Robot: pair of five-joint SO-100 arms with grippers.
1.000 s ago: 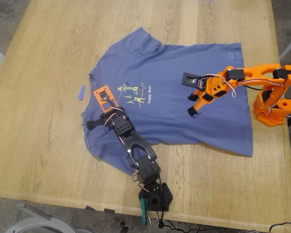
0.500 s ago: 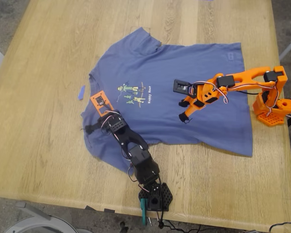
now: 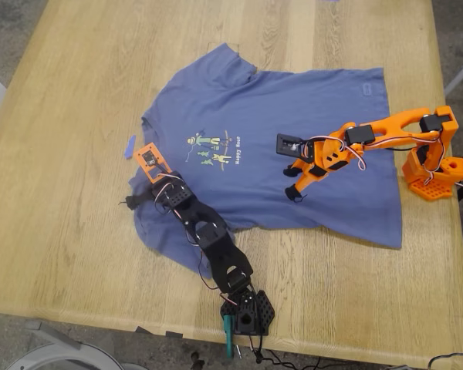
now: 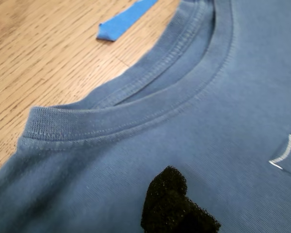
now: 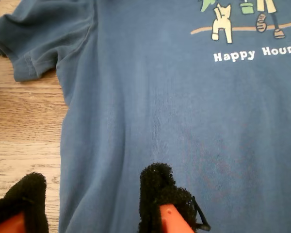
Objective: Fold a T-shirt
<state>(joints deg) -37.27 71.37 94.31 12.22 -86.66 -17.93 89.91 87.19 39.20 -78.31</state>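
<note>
Hovering over the flat T-shirt (image 3: 293,146): second gripper (image 5: 94,194) splayed wide, first gripper (image 4: 177,204) unreadable — a shallow pinch would likely slip off the collar (image 4: 136,114).

T-shirt (image 3: 278,146): chest text too small to read in the exterior view; near sleeve part-hidden under black arm (image 3: 208,239). First tool (image 4: 177,204): only one pad visible, cropped.

Wooden table (image 3: 69,208) — T-shirt (image 3: 332,85) spread flat, blue scrap (image 3: 129,146) beside it.
</note>
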